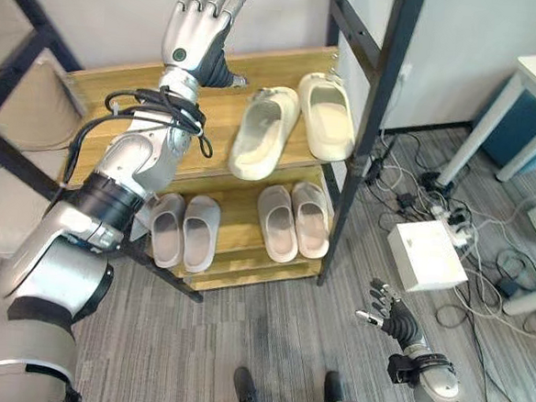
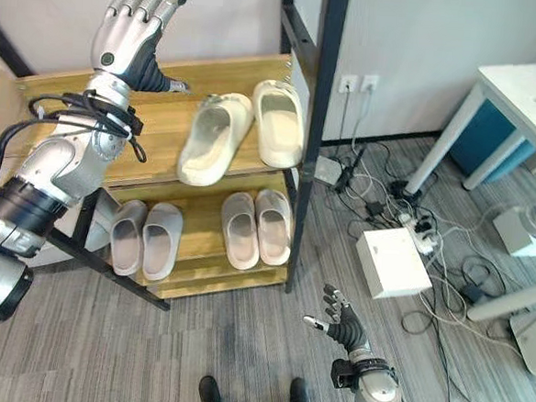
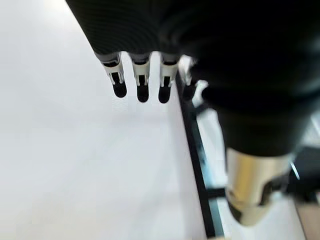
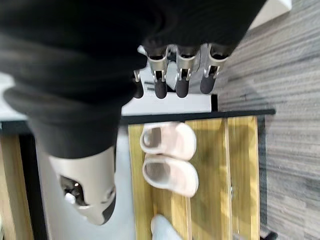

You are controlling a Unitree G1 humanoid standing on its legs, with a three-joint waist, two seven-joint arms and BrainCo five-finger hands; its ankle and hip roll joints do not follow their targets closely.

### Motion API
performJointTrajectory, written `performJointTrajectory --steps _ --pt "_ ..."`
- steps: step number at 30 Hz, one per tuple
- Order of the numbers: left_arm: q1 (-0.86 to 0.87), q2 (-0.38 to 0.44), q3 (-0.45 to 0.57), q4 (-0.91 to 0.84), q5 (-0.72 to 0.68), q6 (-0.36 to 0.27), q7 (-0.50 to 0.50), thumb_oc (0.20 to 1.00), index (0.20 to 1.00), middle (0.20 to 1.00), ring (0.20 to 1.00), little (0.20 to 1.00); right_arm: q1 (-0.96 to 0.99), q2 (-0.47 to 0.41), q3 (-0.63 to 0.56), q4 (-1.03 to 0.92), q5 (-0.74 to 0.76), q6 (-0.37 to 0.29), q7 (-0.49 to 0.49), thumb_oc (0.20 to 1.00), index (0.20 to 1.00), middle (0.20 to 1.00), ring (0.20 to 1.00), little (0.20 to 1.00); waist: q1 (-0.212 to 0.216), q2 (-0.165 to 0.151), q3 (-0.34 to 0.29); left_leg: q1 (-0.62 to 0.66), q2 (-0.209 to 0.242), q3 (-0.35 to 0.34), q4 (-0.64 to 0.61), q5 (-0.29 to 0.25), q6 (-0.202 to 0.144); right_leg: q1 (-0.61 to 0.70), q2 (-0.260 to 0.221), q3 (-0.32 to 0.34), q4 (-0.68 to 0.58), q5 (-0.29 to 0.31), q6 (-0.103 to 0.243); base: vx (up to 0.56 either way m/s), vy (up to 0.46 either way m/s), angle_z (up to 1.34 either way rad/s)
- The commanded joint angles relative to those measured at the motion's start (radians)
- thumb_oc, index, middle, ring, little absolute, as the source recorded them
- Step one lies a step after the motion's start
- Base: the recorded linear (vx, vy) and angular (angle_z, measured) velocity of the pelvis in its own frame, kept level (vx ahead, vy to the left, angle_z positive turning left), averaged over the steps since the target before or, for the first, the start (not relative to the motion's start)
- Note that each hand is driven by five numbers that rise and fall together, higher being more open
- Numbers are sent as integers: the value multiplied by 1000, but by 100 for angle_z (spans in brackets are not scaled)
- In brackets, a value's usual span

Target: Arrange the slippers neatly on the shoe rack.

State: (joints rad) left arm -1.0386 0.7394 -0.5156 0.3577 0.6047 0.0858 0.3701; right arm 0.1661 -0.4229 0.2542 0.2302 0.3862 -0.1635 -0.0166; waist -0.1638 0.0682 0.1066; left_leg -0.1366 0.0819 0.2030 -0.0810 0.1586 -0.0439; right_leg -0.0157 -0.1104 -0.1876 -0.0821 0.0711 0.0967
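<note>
our left hand (image 1: 199,32) hovers with fingers spread and empty over the upper shelf (image 1: 119,89) of the shoe rack; our right hand (image 1: 387,313) hangs open and empty. the tilted cream slipper (image 1: 262,132) on the left of the pair needs straightening against its mate (image 1: 325,115), we judge.

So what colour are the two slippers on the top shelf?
Cream, off-white: the top-shelf slippers show best in the left eye view.

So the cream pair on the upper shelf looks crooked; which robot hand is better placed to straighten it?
Left, probably: the left robot hand is raised open beside the cream slippers, while the right robot hand hangs low over the floor.
</note>
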Motion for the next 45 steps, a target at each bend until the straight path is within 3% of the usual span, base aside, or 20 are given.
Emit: performJointTrajectory --steps 1,8,10,11,18,24,35,45 --pt "13 -18 151 13 -141 -60 11 1000 1000 1000 1000 1000 7 22 -50 -48 2 -19 10 1000 1000 1000 1000 1000 28 -19 -7 117 40 -18 -6 -145 -65 -51 -48 -52 -5 -14 90 -13 -10 15" --pt "274 -90 240 -171 -277 -135 -57 1000 1000 1000 1000 1000 24 51 -66 -29 -5 1 15 1000 1000 1000 1000 1000 66 -25 -25 116 38 -44 -6 -136 -65 -28 -52 -76 -5 -18 84 4 0 16" --pt "341 -133 255 -197 -389 -158 -95 1000 1000 1000 1000 1000 30 58 -72 -27 -5 10 17 1000 1000 1000 1000 1000 72 -27 -28 116 38 -48 -6 -134 -65 -24 -53 -81 -5 -19 84 14 9 7" --pt "431 -187 261 -220 -603 -183 -175 1000 1000 1000 1000 1000 36 67 -76 -31 -8 29 21 1000 1000 1000 1000 1000 76 -25 -36 120 38 -52 -6 -133 -63 -19 -52 -83 -5 -19 83 19 10 10" --pt "434 -185 178 -219 -841 -166 -259 1000 1000 1000 1000 1000 37 46 -63 -43 -10 50 49 1000 1000 1000 1000 1000 63 -18 -45 124 36 -47 -6 -132 -60 -18 -53 -79 -5 -16 85 10 3 3" --pt "389 -231 133 -160 -877 -146 -258 1000 1000 1000 1000 1000 45 44 -62 -43 -10 52 51 1000 1000 1000 1000 1000 44 -13 -40 129 32 -40 -6 -136 -57 -21 -55 -70 -5 -13 87 14 0 -3" --pt "349 -281 105 -95 -808 -126 -258 1000 1000 1000 1000 1000 50 38 -73 -39 -11 52 51 1000 1000 1000 1000 1000 19 -8 -25 137 29 -27 -6 -142 -53 -29 -59 -55 -5 -11 88 5 -2 -5" --pt "301 -368 59 -104 -888 -131 -246 1000 1000 1000 1000 1000 43 36 -59 -32 -1 54 50 1000 1000 1000 1000 1000 9 -8 -19 142 30 -28 -6 -146 -51 -25 -57 -53 -5 -17 85 0 0 0"
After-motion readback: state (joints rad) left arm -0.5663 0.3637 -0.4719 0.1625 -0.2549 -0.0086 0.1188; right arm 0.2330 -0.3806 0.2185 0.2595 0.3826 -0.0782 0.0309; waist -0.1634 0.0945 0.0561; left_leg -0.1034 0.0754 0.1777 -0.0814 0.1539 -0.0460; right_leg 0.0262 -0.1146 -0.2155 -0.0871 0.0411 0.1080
